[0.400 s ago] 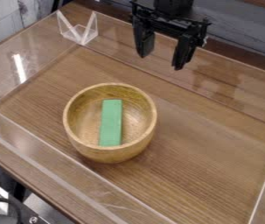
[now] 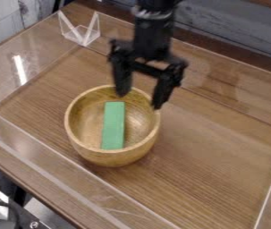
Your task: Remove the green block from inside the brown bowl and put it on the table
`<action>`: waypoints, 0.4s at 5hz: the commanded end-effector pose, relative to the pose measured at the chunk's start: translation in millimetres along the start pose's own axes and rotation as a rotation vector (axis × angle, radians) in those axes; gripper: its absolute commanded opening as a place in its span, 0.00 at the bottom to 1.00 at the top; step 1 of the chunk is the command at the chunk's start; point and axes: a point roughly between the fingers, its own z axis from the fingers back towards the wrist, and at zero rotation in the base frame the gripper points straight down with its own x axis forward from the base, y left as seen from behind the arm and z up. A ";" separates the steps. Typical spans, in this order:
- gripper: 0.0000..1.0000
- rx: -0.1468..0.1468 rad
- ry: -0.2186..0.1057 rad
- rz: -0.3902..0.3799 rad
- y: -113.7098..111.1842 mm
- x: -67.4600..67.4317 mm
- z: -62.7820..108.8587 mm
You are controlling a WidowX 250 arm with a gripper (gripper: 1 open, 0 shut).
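"Green block (image 2: 114,125)! Where is it?" asks Sam.

"It is inside the brown bowl (image 2: 153,141), lying down flat on the bottom," says Pip. "The bowl sits on the brown surface (image 2: 215,152)."

"What is the pincer (image 2: 139,90) doing?"

"It is up by the far side of the bowl. It looks blurry, but its two sides are wide apart and it has nothing in its grip."

"Is it touching the bowl?"

"No one can tell from here. It is too fuzzy."

"So how much of the job is done?"

"Only a little bit, it seems. The pincer is near the bowl, and that looks like the getting-close part. The block has not been picked up."

"What is left, then?"

"Nearly all of it. The pincer has to go down around the block, squeeze it, and lift it over the edge of the bowl. Then it has to put the block on the surface and let go."

"Could it go wrong?"

"Maybe. The pincer might bump the bowl's edge on the way in."
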 end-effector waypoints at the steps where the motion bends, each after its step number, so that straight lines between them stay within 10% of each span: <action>1: 1.00 -0.010 -0.090 0.022 13.1 -14.1 4.3; 2: 1.00 -0.021 -0.112 0.037 17.6 -19.6 -6.9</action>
